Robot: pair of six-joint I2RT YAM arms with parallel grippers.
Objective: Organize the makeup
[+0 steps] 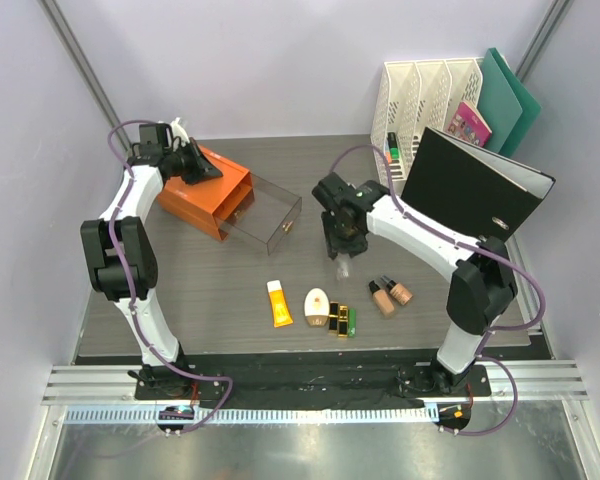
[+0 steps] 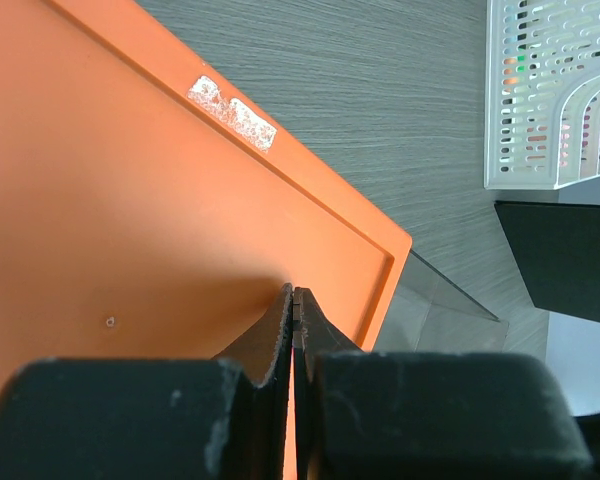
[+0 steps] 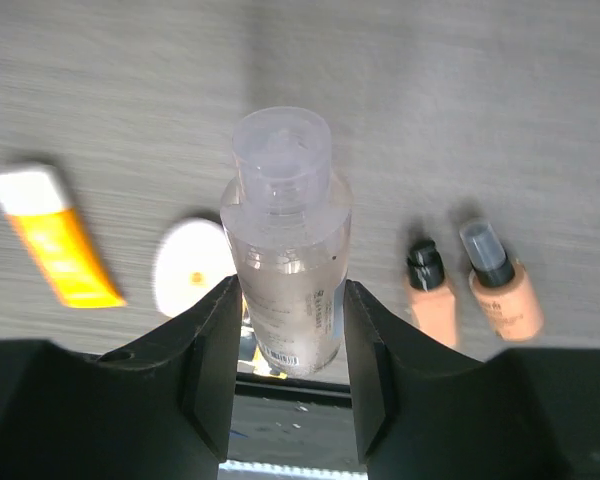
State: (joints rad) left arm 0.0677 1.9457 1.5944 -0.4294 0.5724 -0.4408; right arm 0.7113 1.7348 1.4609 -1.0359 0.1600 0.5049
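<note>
My right gripper is shut on the clear bottle, which hangs above the table; in the right wrist view the bottle sits between the fingers of the gripper. Below lie the orange-yellow tube, the cream compact, black-gold lipsticks, a small green tube and two beige foundation bottles. My left gripper is shut, its tips on top of the orange box.
The box's clear drawer is pulled out toward the right. A white file rack, a black binder, green folders and a pink booklet stand at the back right.
</note>
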